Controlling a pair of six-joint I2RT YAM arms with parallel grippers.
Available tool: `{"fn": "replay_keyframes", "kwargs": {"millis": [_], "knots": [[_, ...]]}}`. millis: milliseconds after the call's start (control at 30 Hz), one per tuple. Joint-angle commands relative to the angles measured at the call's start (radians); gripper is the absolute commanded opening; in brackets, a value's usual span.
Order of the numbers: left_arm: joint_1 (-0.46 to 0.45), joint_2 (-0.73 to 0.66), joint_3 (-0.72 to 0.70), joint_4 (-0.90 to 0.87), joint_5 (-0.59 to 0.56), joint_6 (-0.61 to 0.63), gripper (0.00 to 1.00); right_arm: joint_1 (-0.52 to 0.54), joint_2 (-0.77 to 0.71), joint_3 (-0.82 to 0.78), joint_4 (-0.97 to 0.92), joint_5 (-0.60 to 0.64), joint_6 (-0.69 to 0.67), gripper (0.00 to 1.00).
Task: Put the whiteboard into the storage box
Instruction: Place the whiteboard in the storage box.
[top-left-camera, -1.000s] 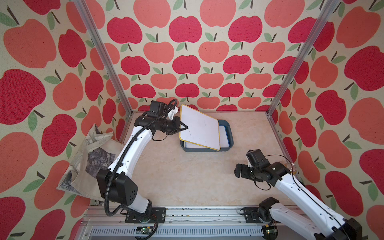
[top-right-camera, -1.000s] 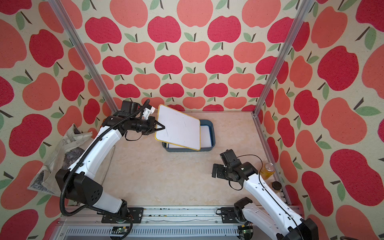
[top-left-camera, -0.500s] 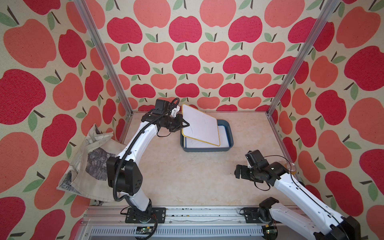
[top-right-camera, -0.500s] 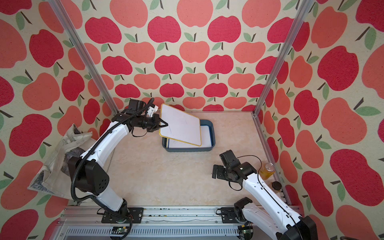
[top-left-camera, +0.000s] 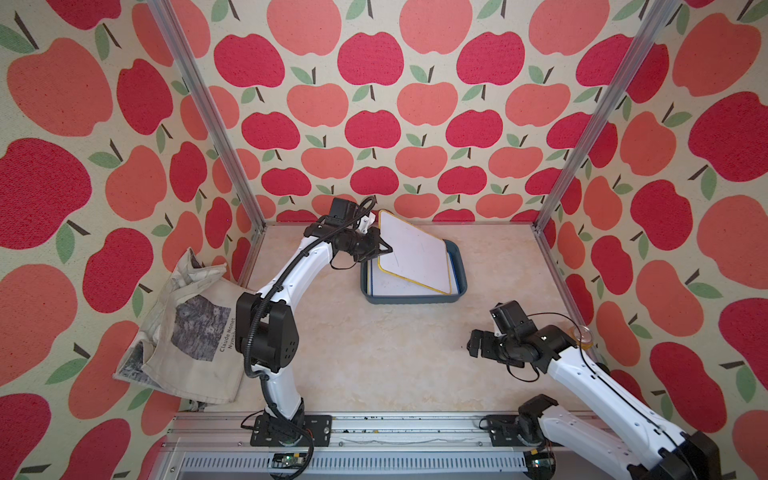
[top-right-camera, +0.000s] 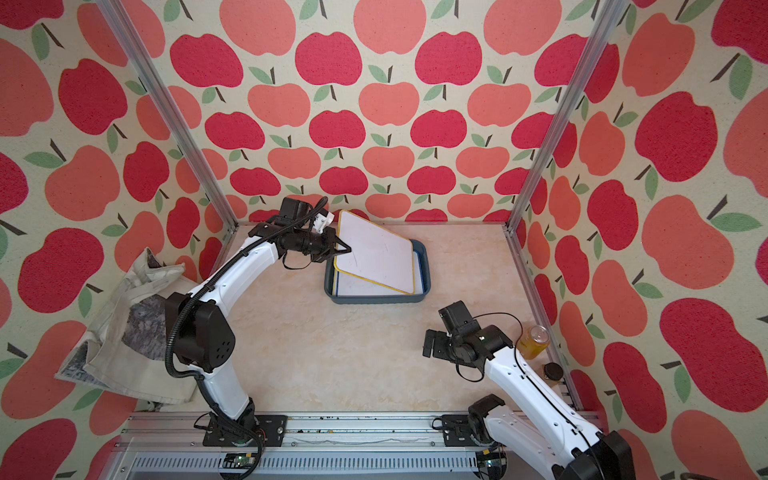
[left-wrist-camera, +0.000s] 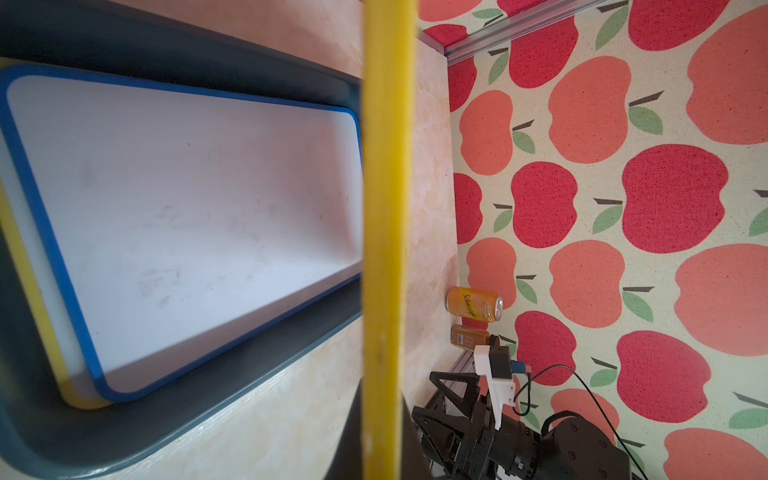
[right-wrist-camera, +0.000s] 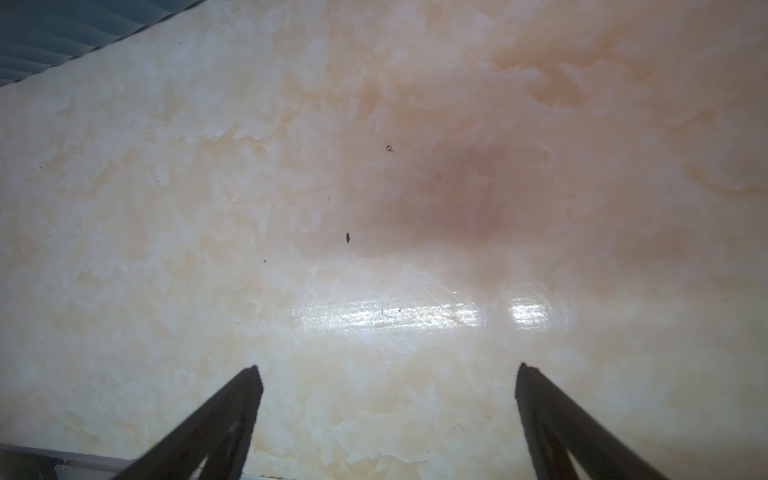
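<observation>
The left pincer (top-left-camera: 380, 251) is clenched on the yellow frame of the held board (top-left-camera: 415, 253), gripping one edge so that the white face stays clear and the panel can be slid down flat. The held board hangs tilted over the box (top-left-camera: 415, 300), its gripped edge high and its far edge dipping toward the box's right side, probably so that this low edge goes in first; whether that edge already touches anything I cannot tell. The box sits on the worktop (top-left-camera: 374, 353) near the back wall, within the left arm's reach. In the left wrist view the held board shows only as a yellow bar, and past it the blue board (left-wrist-camera: 187, 208) lies flat inside the box on top of a lower yellow board (left-wrist-camera: 37, 291), whose rim peeks out at one side. The right pincer (right-wrist-camera: 388, 368) is released and empty, hovering low above bare worktop well apart from the box, seemingly parked out of the way. Counted: three boards, two framed yellow and one blue; one box; two arms. At the worktop's right edge stand one can (top-right-camera: 534, 340) and one small bottle (left-wrist-camera: 467, 338), and one bag (top-left-camera: 187, 332) slumps inside the frame on the left.
</observation>
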Motion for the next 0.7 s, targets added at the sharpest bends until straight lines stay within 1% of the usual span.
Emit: {"fn": "replay_keyframes", "kwargs": {"millis": [0, 133, 400, 667], "knots": [[-0.003, 0.006, 0.061, 0.059, 0.063, 0.002, 0.0, -0.007, -0.023, -0.013, -0.014, 0.0, 0.02, 0.99], [-0.006, 0.037, 0.063, 0.065, 0.095, 0.003, 0.0, -0.006, -0.036, -0.025, -0.021, 0.003, 0.024, 0.99], [-0.007, 0.076, 0.061, 0.066, 0.119, -0.013, 0.0, -0.006, -0.045, -0.046, -0.013, -0.011, 0.037, 0.99], [-0.007, 0.093, 0.018, 0.12, 0.159, -0.069, 0.0, -0.006, -0.07, -0.062, -0.014, -0.01, 0.043, 0.99]]}}
